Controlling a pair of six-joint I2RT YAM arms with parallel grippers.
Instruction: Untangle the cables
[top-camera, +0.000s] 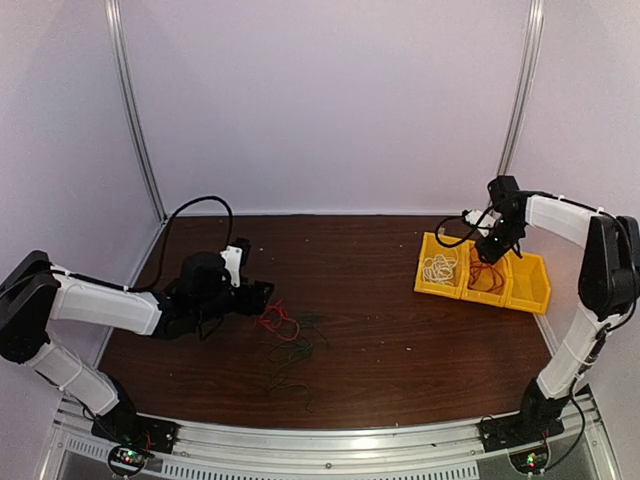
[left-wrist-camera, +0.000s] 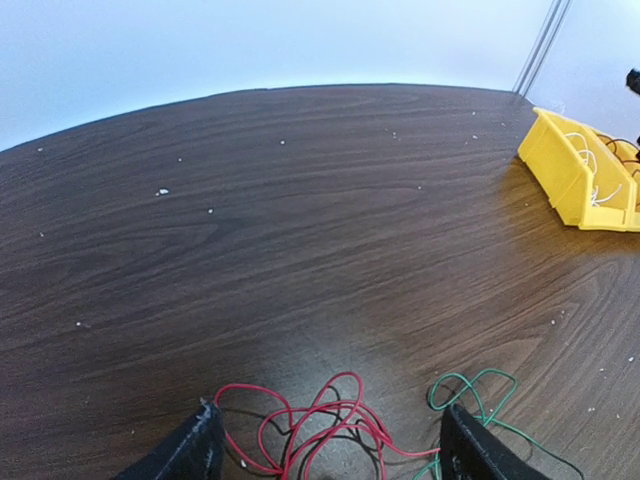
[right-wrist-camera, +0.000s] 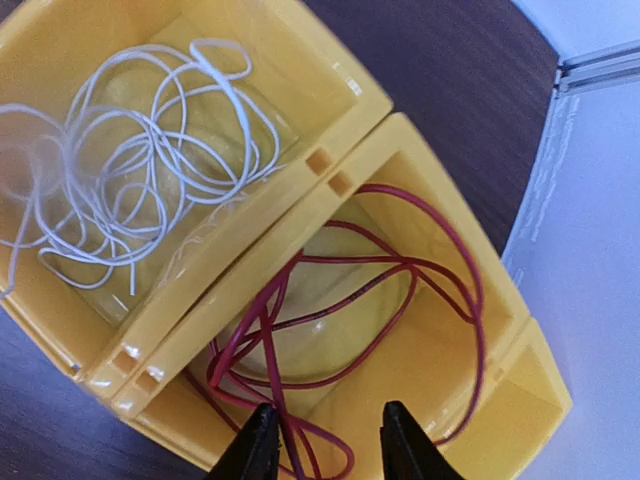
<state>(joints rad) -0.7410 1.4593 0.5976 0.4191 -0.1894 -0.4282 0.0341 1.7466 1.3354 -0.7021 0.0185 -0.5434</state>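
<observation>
On the table a red cable (top-camera: 279, 321) lies in a loose tangle, with thin green and dark cables (top-camera: 300, 352) just beyond it. My left gripper (top-camera: 266, 294) is low at the tangle's left edge. In the left wrist view it (left-wrist-camera: 332, 412) is open, its fingers either side of the red cable (left-wrist-camera: 320, 428), and a green cable (left-wrist-camera: 472, 388) loops by the right finger. My right gripper (right-wrist-camera: 330, 410) hangs open over the middle yellow bin (right-wrist-camera: 440, 190), where a dark red cable (right-wrist-camera: 385, 292) lies, one strand beside its left finger. A white cable (right-wrist-camera: 130, 170) fills the neighbouring bin.
Three joined yellow bins (top-camera: 528, 288) stand at the table's right side, and the rightmost holds nothing visible. A thick black arm cable (top-camera: 195, 205) arches behind the left arm. White walls with metal posts (top-camera: 135, 110) enclose the back.
</observation>
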